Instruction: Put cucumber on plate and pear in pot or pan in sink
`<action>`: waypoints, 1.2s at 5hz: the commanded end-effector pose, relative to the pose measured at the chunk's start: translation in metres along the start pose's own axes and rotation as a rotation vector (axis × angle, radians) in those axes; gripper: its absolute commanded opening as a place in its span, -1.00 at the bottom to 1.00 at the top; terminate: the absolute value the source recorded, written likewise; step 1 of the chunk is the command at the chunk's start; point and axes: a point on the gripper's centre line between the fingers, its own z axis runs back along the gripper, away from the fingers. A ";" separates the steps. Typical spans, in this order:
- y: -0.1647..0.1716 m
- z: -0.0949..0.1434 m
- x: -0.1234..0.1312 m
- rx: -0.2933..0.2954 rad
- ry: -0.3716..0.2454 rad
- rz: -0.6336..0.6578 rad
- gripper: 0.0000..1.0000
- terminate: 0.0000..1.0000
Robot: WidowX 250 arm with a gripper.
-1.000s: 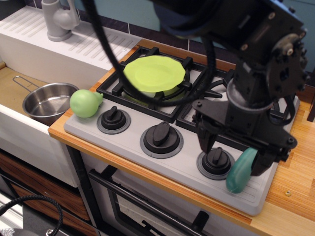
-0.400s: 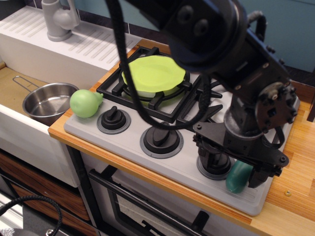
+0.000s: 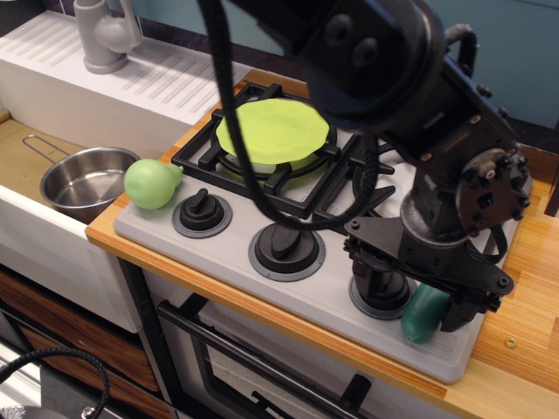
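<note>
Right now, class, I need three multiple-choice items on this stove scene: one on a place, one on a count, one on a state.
1. Where is the pear?
A. in the pot
B. on the stove's left front corner
C. on the plate

2. How many stove knobs show fully?
A. two
B. five
C. none

3. What lies on the plate?
A. nothing
B. the cucumber
C. a spoon

Answers: 1 B, it sits beside the left knob; 2 A, the gripper partly hides a third; 3 A, the cucumber is at the gripper.
</note>
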 end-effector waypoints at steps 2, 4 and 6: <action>-0.018 0.018 -0.002 0.046 0.002 0.065 1.00 -1.00; -0.021 0.031 -0.003 0.055 0.018 0.065 1.00 -1.00; -0.023 0.023 0.002 0.017 0.025 0.063 1.00 -1.00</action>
